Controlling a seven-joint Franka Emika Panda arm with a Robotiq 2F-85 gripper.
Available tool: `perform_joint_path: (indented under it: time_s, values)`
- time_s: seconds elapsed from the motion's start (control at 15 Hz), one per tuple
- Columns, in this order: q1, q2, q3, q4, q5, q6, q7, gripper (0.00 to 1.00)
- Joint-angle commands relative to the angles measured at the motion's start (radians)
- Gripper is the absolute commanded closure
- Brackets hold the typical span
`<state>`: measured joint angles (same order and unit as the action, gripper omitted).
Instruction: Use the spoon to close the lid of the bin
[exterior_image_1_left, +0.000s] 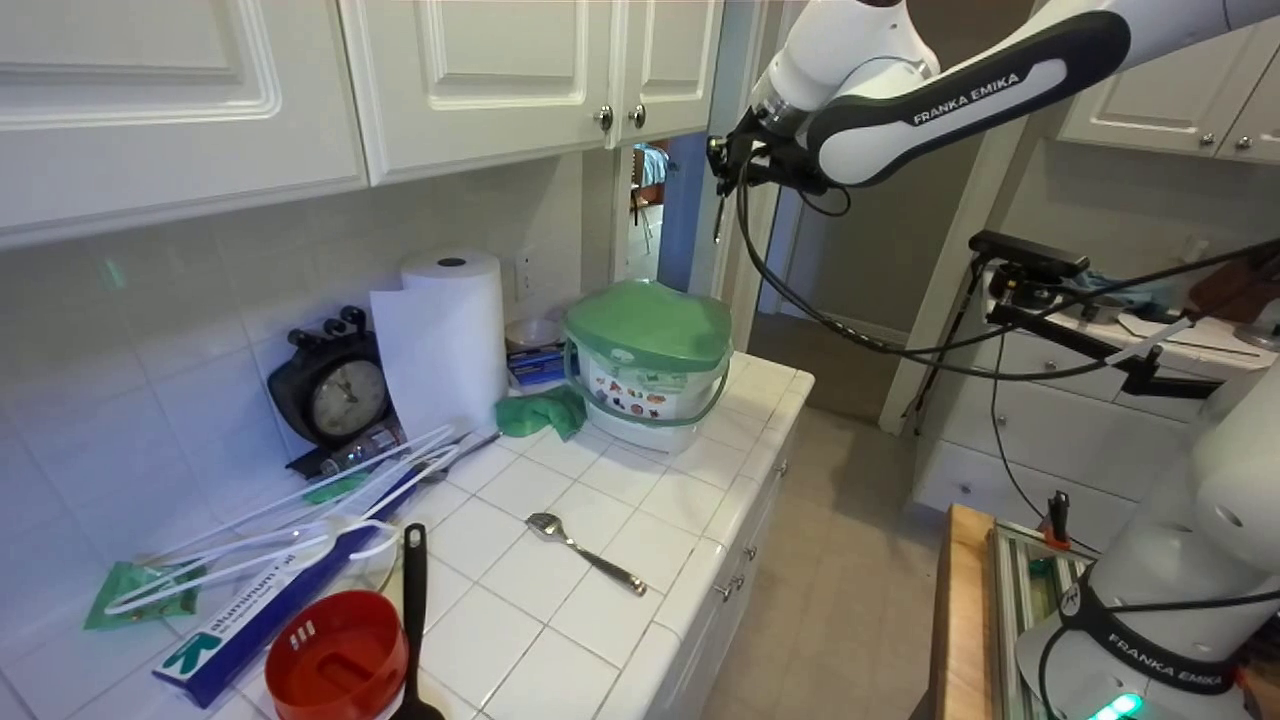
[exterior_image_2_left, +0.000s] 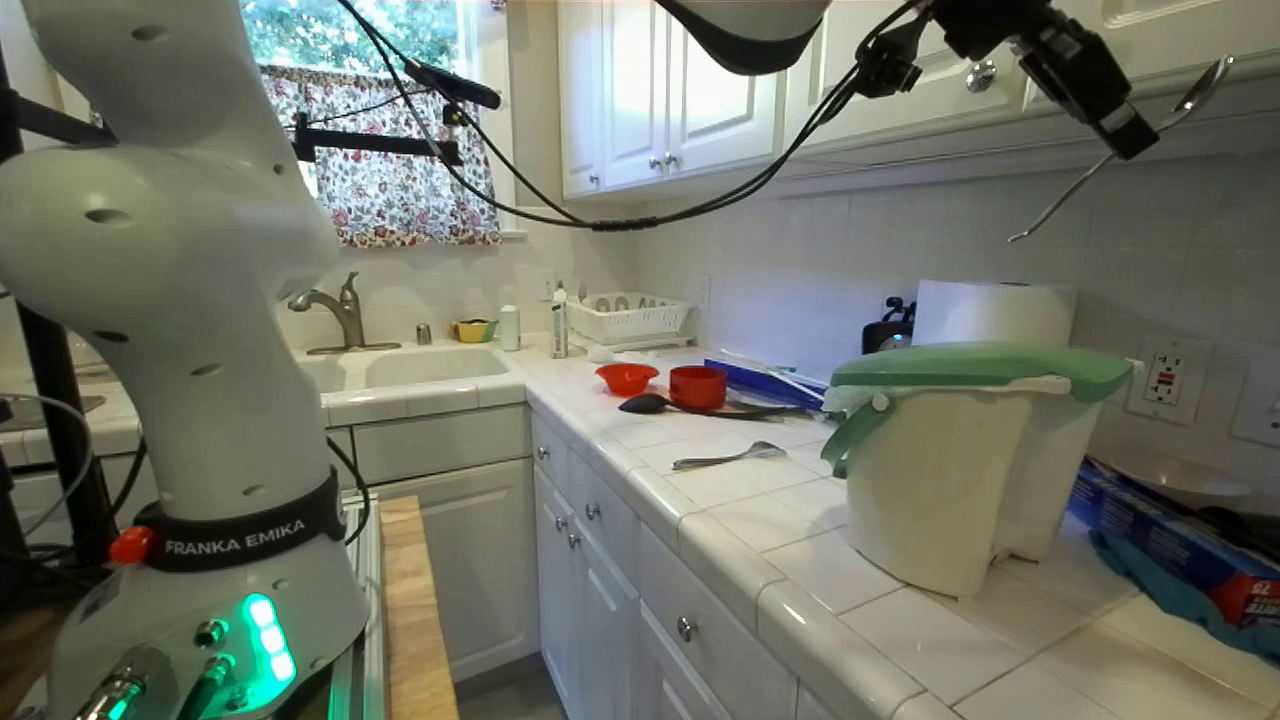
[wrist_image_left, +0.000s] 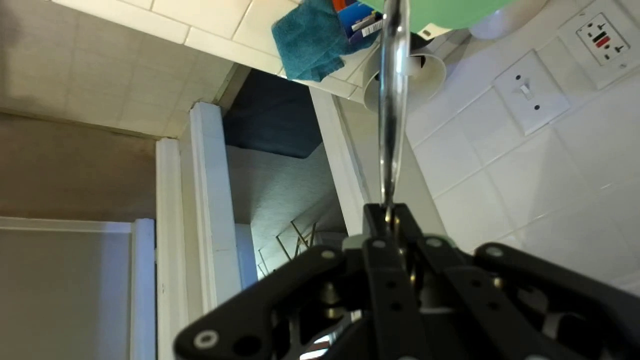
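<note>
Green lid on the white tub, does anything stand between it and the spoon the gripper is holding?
Nothing visible does: the gripper holds the spoon higher than the green lid, and the paper towel roll stands beyond the lid, not between.

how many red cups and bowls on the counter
2. In an exterior view, the red bowl stands nearer the sink; the red cup, visible in both exterior views, stands beside the black utensil. Others may be hidden.

Upper centre, wrist view: the spoon (wrist_image_left: 393, 100) is glossy metal, the lid (wrist_image_left: 457, 12) smooth plastic (the cloth (wrist_image_left: 310, 42) looks matt).
</note>
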<state>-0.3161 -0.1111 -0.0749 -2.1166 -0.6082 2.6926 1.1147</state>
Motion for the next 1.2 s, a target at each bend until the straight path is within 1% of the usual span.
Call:
perform_joint_path:
  time_s: [0.0,0.07,0.13,0.33,0.73,1.13]
  values:
    - [0.014,0.025,0.008,0.012,0.028,0.015,0.014,0.96]
    - [0.023,0.028,0.01,0.01,0.047,0.013,-0.001,0.96]
    - [0.054,0.033,-0.01,0.012,0.067,0.007,-0.017,0.96]
    - [0.092,0.055,-0.002,0.019,0.145,-0.005,-0.042,0.96]
    - [0.162,0.101,0.005,0.03,0.248,-0.034,-0.085,0.96]
    - [0.231,0.141,0.024,0.042,0.345,-0.137,-0.163,0.96]
